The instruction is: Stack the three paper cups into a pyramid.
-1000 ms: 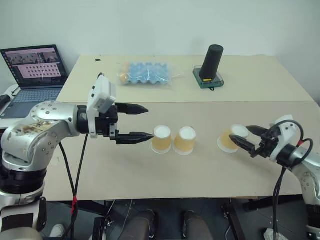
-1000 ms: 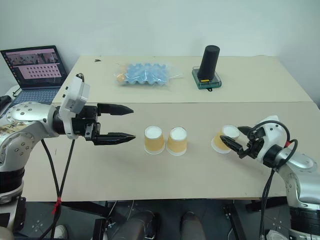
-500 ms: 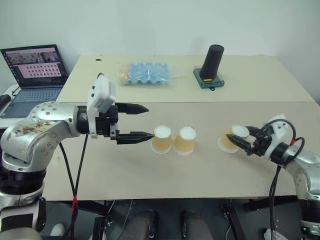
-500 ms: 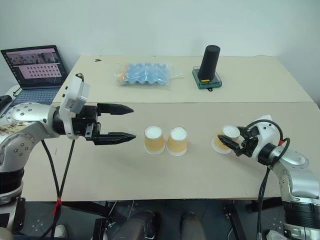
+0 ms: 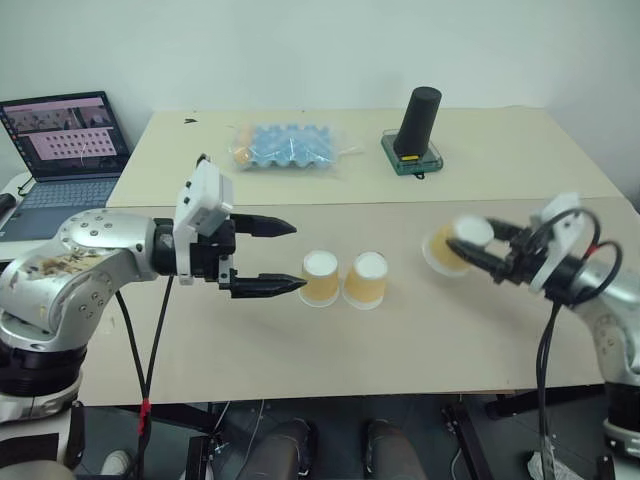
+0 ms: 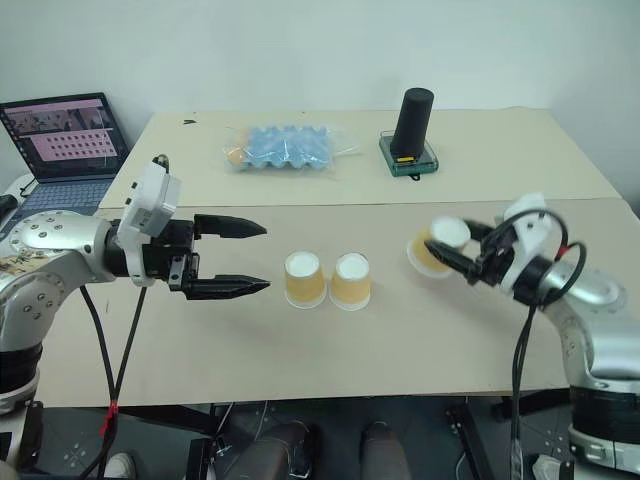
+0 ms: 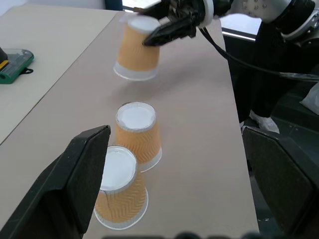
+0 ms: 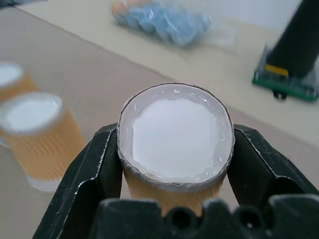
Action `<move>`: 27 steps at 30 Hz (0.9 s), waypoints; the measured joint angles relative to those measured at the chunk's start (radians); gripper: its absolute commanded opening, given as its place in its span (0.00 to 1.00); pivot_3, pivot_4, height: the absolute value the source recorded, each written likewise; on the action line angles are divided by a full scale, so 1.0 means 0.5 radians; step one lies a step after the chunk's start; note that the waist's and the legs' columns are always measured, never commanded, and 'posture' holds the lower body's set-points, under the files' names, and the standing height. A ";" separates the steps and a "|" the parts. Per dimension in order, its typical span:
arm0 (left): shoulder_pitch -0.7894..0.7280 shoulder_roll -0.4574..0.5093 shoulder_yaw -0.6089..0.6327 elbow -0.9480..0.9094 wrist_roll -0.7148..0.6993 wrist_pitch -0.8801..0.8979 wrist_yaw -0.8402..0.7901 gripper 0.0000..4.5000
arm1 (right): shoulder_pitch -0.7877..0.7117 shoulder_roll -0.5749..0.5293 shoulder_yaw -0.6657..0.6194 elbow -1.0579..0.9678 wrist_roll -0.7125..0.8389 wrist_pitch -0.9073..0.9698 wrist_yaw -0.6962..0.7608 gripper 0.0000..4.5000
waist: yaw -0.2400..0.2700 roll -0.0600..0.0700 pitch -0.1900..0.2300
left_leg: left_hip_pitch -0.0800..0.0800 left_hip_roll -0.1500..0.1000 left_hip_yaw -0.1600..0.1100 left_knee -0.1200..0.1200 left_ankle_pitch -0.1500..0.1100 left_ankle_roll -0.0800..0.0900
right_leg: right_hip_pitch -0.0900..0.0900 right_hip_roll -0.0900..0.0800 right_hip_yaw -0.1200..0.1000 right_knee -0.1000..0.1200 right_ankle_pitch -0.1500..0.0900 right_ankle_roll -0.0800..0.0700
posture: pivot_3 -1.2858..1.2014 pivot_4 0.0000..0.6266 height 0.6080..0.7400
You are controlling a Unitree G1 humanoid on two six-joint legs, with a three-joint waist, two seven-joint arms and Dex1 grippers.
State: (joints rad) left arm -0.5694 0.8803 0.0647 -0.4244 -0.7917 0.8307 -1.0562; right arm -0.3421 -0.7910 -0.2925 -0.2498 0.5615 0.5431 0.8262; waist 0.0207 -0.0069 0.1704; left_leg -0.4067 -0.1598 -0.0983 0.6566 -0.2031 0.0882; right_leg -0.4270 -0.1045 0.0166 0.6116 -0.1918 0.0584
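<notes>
third paper cup (image 5: pixel 447 247) now lifted off the table (image 5: pixel 400 330), pinched by right fingers (image 5: pixel 497 268); left fingers (image 5: pixel 262 286) spread.

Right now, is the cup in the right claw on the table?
No. The cup hangs above the table, pinched in the right claw.

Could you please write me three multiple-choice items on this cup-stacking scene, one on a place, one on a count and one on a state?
1. Where do the two cups not held stand?
A. Upside down, side by side on the table
B. On the laptop
C. Beside the black cylinder

2. How many paper cups are there?
A. Two
B. Three
C. Five

3. What is the right gripper doing?
A. Hanging open with nothing in it
B. Pressing on the blue bag
C. Gripping the third cup above the table

Answers:
1. A, their white bases face up.
2. B, two on the table and one held.
3. C, its fingers clamp the cup's sides in the right wrist view.
</notes>
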 measured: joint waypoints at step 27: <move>0.275 0.079 0.200 -0.251 -0.224 0.099 0.262 1.00 | -0.841 0.205 0.874 0.396 -0.102 -0.020 0.742 0.59 | -0.019 0.000 0.003 | -0.012 -0.001 0.000 -0.001 0.005 -0.007 | -0.018 -0.001 0.001 0.004 0.001 -0.002 | 0.52 0.24 1.00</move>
State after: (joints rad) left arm -0.4318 0.9200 0.1649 -0.5499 -0.9037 0.8804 -0.9250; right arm -0.7627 -0.6883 0.1443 -0.0518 0.5104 0.5330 1.1973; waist 0.0113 -0.0072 0.1721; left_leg -0.4128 -0.1604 -0.0981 0.6561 -0.2008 0.0846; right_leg -0.4359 -0.1048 0.0172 0.6138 -0.1912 0.0573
